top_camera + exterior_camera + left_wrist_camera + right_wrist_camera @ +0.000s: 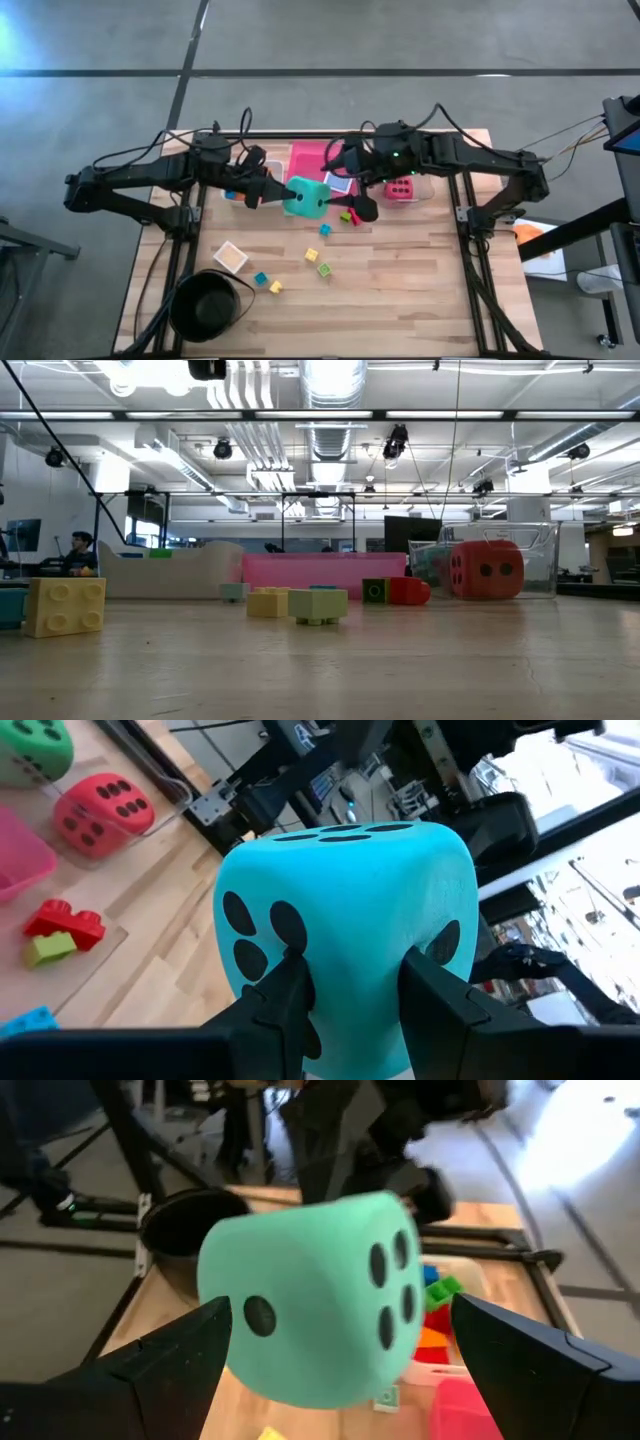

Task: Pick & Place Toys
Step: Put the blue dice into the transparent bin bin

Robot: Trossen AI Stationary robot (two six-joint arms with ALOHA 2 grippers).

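Your left gripper [350,985] is clamped on the teal die [306,196], held above the table's middle with the right gripper [340,1342] spread wide around it; it looks light and squashy, so take its flat opposite faces; don't pinch a rounded corner.

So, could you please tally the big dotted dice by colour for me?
teal die: 1
red die: 1
green die: 1
Total: 3
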